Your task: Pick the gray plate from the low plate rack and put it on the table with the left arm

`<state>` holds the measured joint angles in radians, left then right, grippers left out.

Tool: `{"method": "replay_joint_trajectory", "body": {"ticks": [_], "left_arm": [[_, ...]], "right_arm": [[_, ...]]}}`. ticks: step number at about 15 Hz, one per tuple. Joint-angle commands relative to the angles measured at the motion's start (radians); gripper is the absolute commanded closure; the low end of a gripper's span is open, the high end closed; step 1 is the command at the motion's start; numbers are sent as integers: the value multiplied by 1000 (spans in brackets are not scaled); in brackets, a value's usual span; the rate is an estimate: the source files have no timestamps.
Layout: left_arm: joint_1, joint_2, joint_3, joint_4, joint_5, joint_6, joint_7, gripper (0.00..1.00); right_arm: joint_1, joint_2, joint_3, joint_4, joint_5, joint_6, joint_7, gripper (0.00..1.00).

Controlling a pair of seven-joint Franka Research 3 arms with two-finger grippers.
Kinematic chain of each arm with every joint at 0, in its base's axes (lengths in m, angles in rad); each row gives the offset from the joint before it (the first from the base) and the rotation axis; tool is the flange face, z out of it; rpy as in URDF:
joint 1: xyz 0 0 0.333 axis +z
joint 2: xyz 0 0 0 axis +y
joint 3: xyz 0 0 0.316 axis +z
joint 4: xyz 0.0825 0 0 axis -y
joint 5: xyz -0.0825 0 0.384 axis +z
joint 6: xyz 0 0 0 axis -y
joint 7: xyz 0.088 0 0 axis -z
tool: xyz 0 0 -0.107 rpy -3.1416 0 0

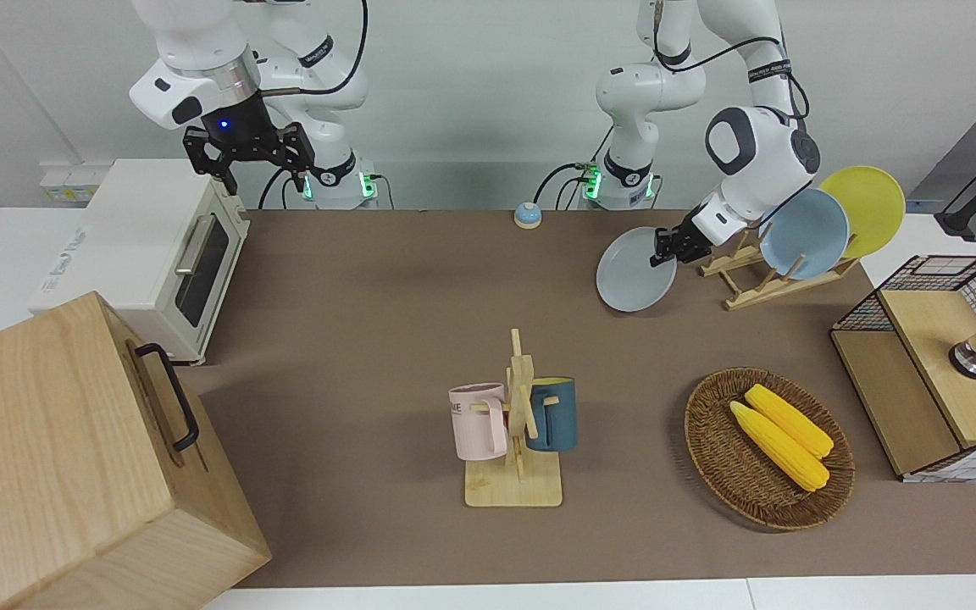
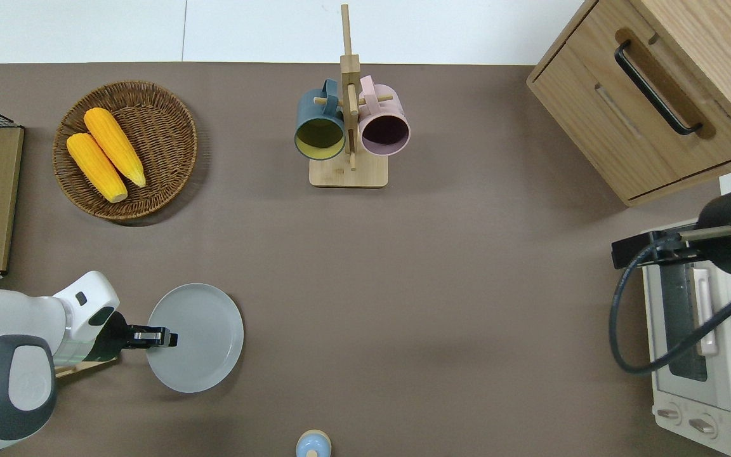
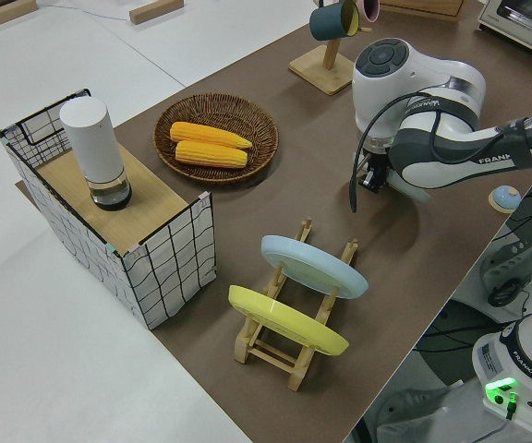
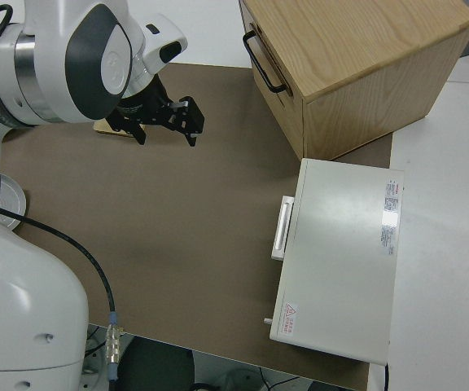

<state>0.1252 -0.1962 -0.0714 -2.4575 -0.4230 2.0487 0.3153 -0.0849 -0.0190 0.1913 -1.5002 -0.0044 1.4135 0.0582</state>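
Note:
My left gripper is shut on the rim of the gray plate. It holds the plate tilted and low over the brown table mat, beside the low plate rack, toward the middle of the table. I cannot tell whether the plate touches the mat. The rack holds a sky-blue plate and a yellow plate. In the left side view the arm hides the gray plate. My right gripper is open and parked.
A mug tree with two mugs stands mid-table. A wicker basket with corn lies farther from the robots than the rack. A wire-sided shelf, a toaster oven, a wooden cabinet and a small blue bell stand around the edges.

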Motion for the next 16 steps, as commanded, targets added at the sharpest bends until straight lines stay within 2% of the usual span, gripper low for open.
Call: {"method": "replay_joint_trajectory", "body": {"ticks": [1,4,6,8,16], "left_arm": [[-10,30,-1,-32,12,79,8,839],[-10,30,-2,-31,26,80,5,450],[-9,30,-2,-31,26,83,2,321],[-9,32,-1,-29,26,90,2,4],[-7,31,-1,3,36,91,-1,7]], "right_arm": [[-7,-2,5,6,7,-14,0,11],[-7,-2,5,6,7,-14,0,11],[-7,-2,5,6,7,-14,0,11],[-7,-2,5,6,7,-14,0,11],[-7,-2,7,6,7,-14,-1,13]]}}
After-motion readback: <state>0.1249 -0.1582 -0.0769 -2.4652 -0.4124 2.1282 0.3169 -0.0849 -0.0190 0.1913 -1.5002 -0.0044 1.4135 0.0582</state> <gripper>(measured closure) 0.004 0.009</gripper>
